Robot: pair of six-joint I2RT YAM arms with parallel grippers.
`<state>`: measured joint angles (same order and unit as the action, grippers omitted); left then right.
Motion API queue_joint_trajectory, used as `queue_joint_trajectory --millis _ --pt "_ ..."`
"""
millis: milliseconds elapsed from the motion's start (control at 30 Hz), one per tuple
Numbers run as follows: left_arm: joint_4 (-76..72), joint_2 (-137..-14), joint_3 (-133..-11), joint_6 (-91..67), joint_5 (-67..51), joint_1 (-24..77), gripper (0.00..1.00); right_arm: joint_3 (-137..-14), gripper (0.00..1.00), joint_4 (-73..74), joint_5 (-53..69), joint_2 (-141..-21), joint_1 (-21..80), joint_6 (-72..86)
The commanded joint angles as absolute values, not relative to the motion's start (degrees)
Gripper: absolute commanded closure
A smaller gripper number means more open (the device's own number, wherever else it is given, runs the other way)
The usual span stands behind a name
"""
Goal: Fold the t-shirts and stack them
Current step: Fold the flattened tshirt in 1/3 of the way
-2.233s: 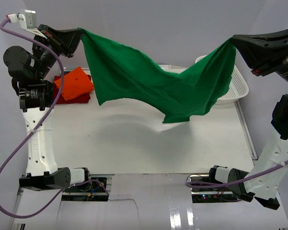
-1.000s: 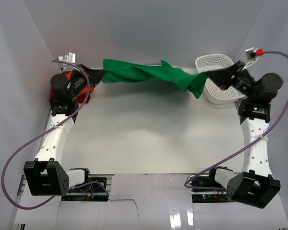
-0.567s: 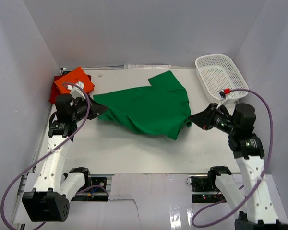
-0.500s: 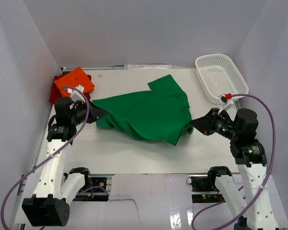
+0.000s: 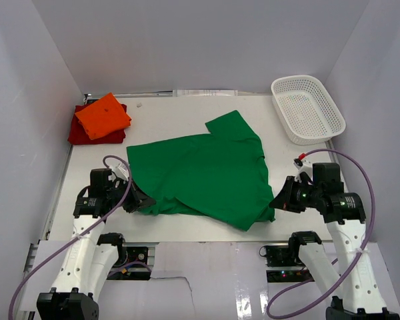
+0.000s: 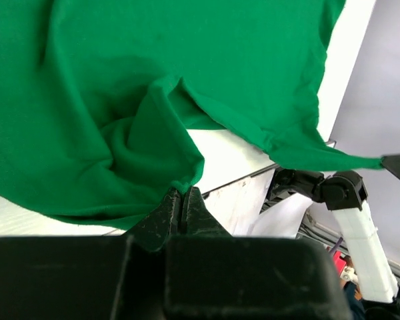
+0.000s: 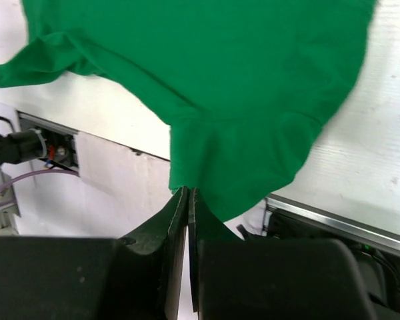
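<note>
Six entries, with the top view read as a dial and 12 o'clock at the far edge.

1. Surface point(image 5: 187, 113): white, and it carries everything below.
2. Green t-shirt point(image 5: 200, 177): spread across the centre, one sleeve toward 1 o'clock and the hem toward 9. It is rumpled at the 8 o'clock corner. We judge it laid out flat so that folding can start.
3. Basket point(image 5: 275, 85): white mesh at 2 o'clock, apart from the shirt.
4. Orange t-shirt point(image 5: 103, 115): folded, at 10 o'clock, lying on entry 5.
5. Dark red t-shirt point(image 5: 77, 135): folded beneath the orange one. We take this pair for the stack that the green one joins.
6. Left hand point(image 6: 182, 198): low at 8 o'clock, pressed together and pinching the green hem. Right hand point(image 7: 187, 193): at 4 o'clock, pinching the near sleeve. We judge that they are set wide apart to keep the near edge stretched.
</note>
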<state>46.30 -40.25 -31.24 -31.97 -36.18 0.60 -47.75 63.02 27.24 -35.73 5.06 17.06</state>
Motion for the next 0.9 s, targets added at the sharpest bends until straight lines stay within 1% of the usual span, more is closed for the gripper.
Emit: queue_joint_trajectory --millis 0,200,367,500,533,600,633,767,867 --pt "45.2 -37.9 -30.2 -32.0 -40.2 0.9 1.0 -49.0 0.92 63.5 21.9 -38.8 5.4 14.3" --pt "43.9 -34.1 -28.3 -30.7 -44.3 1.0 1.0 -51.9 0.92 55.6 14.3 -49.6 5.4 14.1" --pt "44.3 -32.5 -30.0 -28.7 -43.0 1.8 1.0 -57.3 0.92 50.7 10.2 -59.0 5.4 14.2" --pt "48.1 -33.3 -37.1 -27.9 -36.7 1.8 1.0 -61.0 0.92 47.0 12.7 -63.9 5.3 14.6" --pt "49.1 -33.5 -38.0 -28.0 -32.0 1.7 1.0 -61.7 0.92 46.6 13.2 -64.5 5.4 14.6" --pt "52.0 -33.4 -41.1 -29.3 -26.7 1.8 1.0 -64.0 0.92 46.4 12.7 -66.5 5.4 14.4" --pt "52.8 -33.4 -42.1 -29.9 -21.6 1.8 1.0 -64.8 0.92 46.1 12.8 -67.1 5.3 14.0" --pt "55.5 -32.9 -44.5 -33.5 -13.1 1.7 1.0 -68.5 0.92 45.5 15.0 -70.6 6.0 13.4" --pt "56.8 -32.4 -42.4 -36.6 -14.2 1.8 1.0 -71.4 0.92 45.4 15.5 -75.0 7.3 13.0"
